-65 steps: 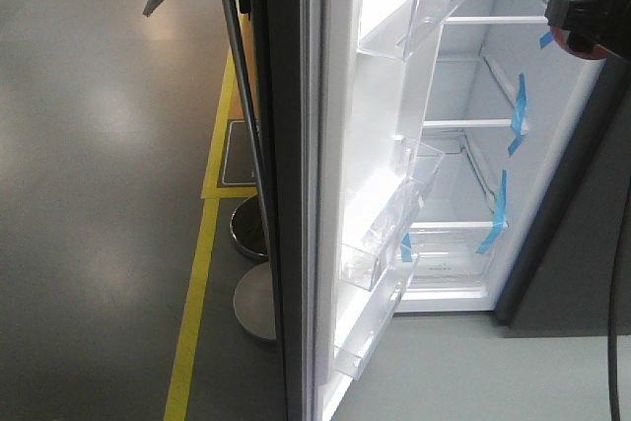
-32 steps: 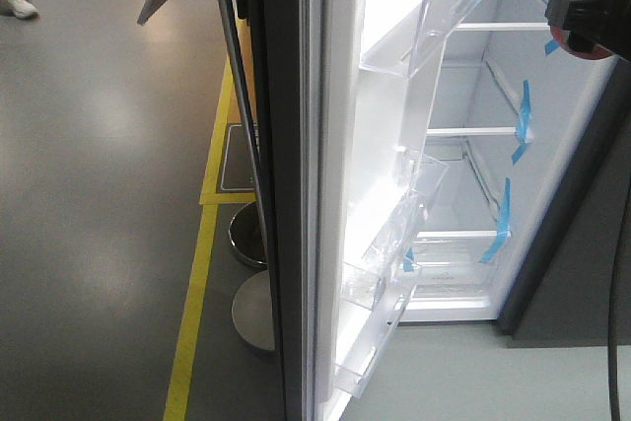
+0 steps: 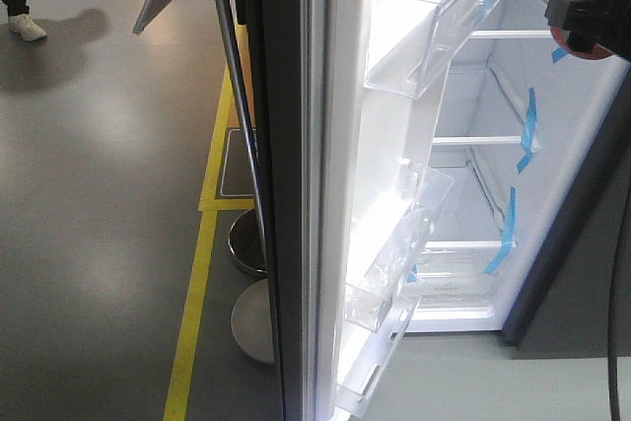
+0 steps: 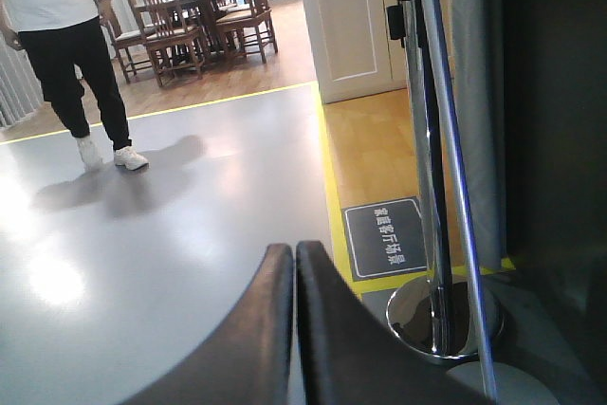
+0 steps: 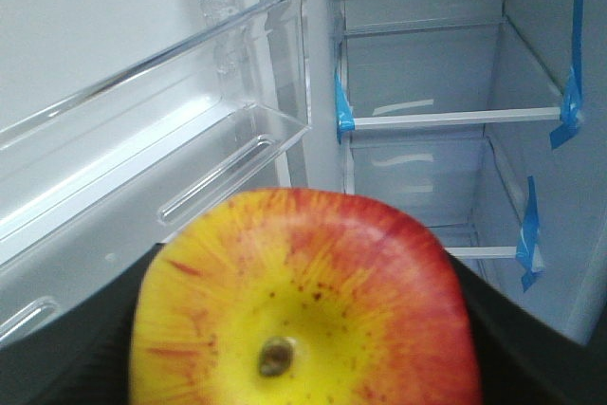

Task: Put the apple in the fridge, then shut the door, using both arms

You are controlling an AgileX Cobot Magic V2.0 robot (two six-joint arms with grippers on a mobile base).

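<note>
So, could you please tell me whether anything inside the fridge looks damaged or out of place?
Nothing is spilled or broken. The one oddity: blue tape strips stuck where the shelves meet the fridge walls, presumably holding them down. The apple looks intact.

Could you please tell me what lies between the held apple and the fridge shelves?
Nothing: in the right wrist view the stretch from the apple to the shelves is bare; the door's clear bin sits off to the left.

Glossy grey floor (image 4: 142, 263) edged by yellow tape (image 3: 192, 313) — wooden chairs (image 4: 166, 21) beyond, a chrome post (image 4: 424, 139) nearby.
</note>
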